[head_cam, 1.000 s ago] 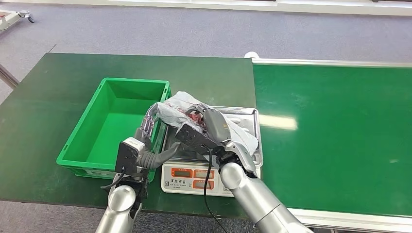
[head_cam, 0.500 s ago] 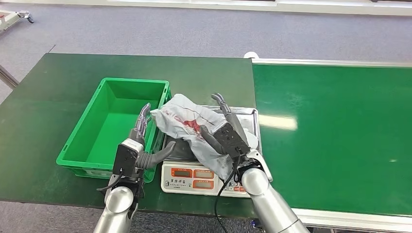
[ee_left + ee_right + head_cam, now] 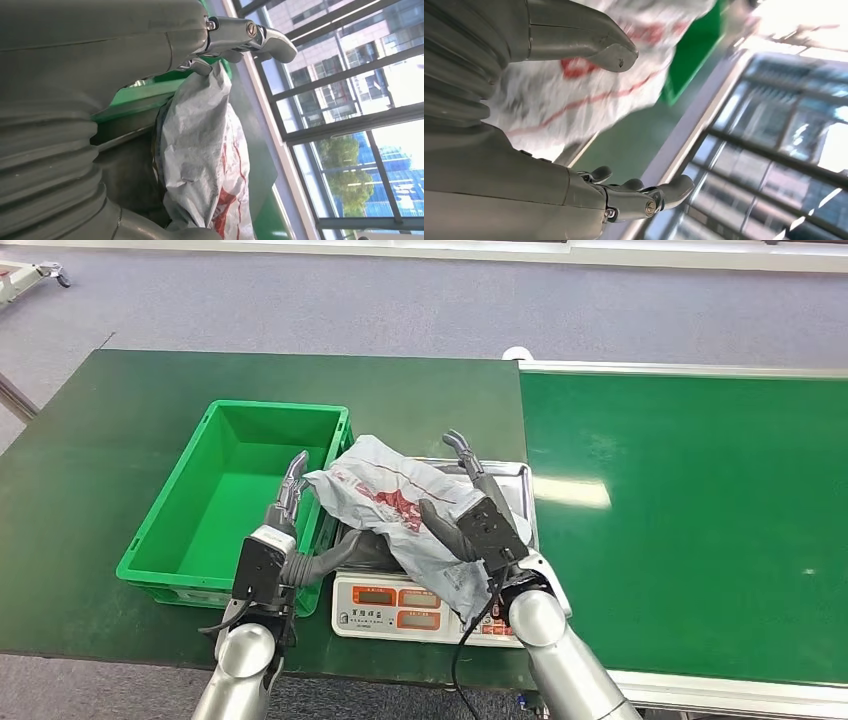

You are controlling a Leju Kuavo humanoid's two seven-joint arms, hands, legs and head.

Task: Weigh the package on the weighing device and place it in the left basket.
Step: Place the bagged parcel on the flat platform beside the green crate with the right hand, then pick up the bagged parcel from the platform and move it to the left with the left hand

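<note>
The package [image 3: 395, 502], a crumpled white plastic mailer at frame centre, lies on the scale [image 3: 430, 608] just right of the green basket [image 3: 160, 540]. It looks soft, light and slippery, so it is best cradled from both sides. Left hand [image 3: 290, 502] and right hand [image 3: 470, 502] flank it, fingers spread, clamping nothing.

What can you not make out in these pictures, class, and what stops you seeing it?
- Scale readout, head view: digits too small.
- Scale pan, head view: mostly covered by the package.
- Package print, right wrist view: blurred.
- Left hand contact with package, left wrist view: hidden by its cover.
</note>
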